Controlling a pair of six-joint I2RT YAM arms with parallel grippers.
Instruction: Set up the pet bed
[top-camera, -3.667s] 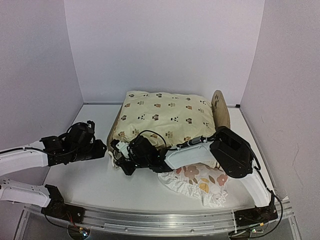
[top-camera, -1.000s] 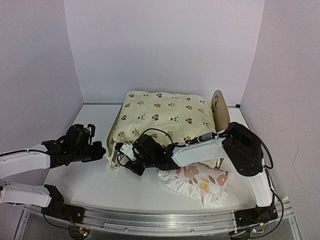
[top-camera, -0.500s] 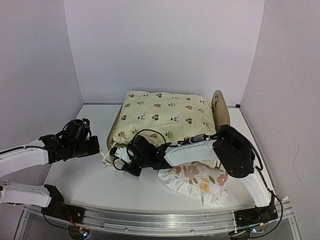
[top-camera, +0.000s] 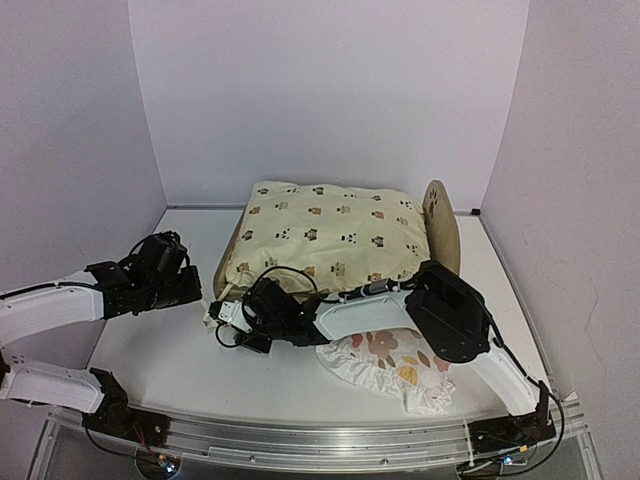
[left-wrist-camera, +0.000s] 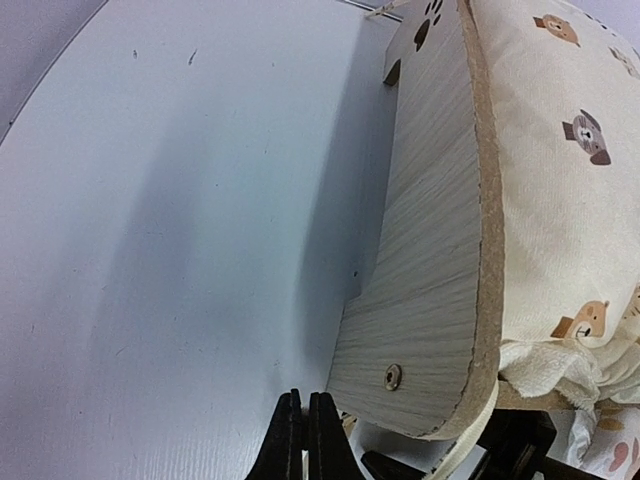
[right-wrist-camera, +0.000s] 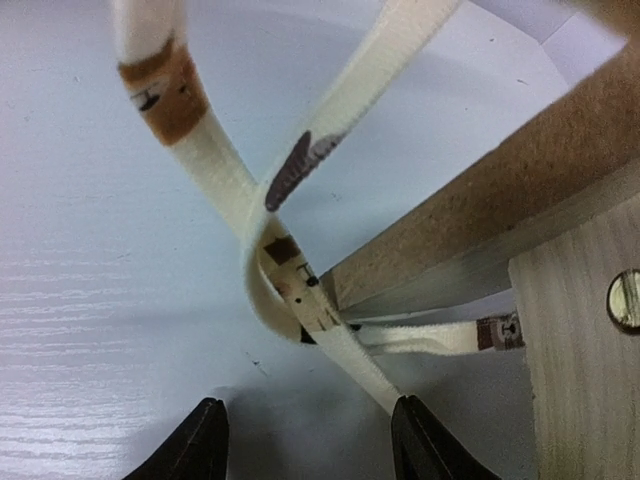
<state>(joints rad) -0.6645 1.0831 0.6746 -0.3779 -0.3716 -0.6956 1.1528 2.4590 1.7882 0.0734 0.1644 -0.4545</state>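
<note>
On the white counter (top-camera: 180, 375), the pet bed (top-camera: 443, 230) is set near the middle of the top view, a little toward 12 o'clock. Its arched headboard (top-camera: 438, 205) is seen at the 3 o'clock end. Its low footboard (top-camera: 226, 272) is seen at the 9 o'clock end. The bed is covered from end to end by a cream cushion (top-camera: 330, 235) printed with little animals. A white ruffled pillow (top-camera: 392, 365) with flowers is laid on the counter at 5 o'clock from the bed, just beside it.

The left tool (top-camera: 188, 290) is held at 9 o'clock from the footboard, near it but apart. In the left wrist view the tool is seen pressed tight together, with a cream tie caught in it. It is pointed at the near corner of the footboard.

The right tool (top-camera: 224, 318) is stretched across to the near corner of the footboard, at 7 o'clock from the bed. In the right wrist view its two fingers (right-wrist-camera: 205, 445) are spread well apart. Cream ties (right-wrist-camera: 290, 290) are looped in front of them, next to the wooden corner. One tie end is seen just beside the finger at 3 o'clock. Whether that finger is touched by it cannot be told. Nothing is squeezed by this tool.
</note>
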